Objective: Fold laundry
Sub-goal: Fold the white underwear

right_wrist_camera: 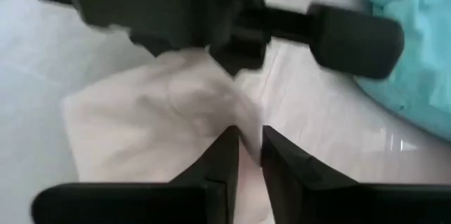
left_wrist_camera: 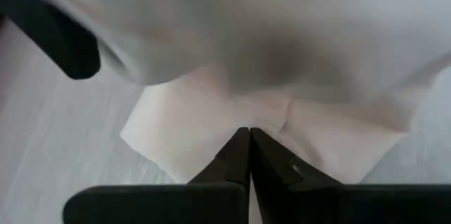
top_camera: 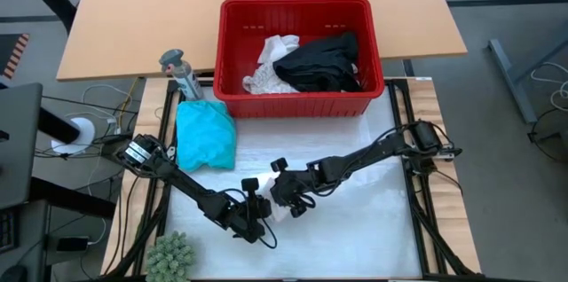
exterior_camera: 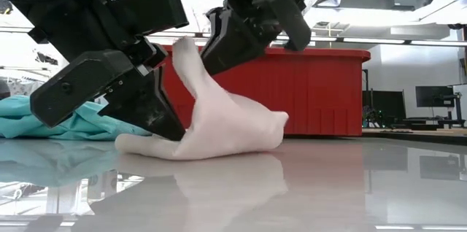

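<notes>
A small white garment (exterior_camera: pixel 219 126) lies crumpled on the bench (top_camera: pixel 355 229), in front of the red basket (top_camera: pixel 300 103), with one corner lifted. The left pincer (left_wrist_camera: pixel 249 134), fingers pressed together, pinches its edge. The right pincer (right_wrist_camera: pixel 249 134) stands slightly parted around the raised corner. A teal garment (top_camera: pixel 206 135) lies left of the basket's front; black shorts (top_camera: pixel 321 62) and white cloths (top_camera: pixel 271 71) sit inside. A green fuzzy plant (top_camera: pixel 170 255) sits at the bench's near-left corner. No writing is legible.

Probably lab or office: monitors (exterior_camera: pixel 427 98), ceiling strip lights (exterior_camera: pixel 408 41), cables (top_camera: pixel 106 105).
</notes>
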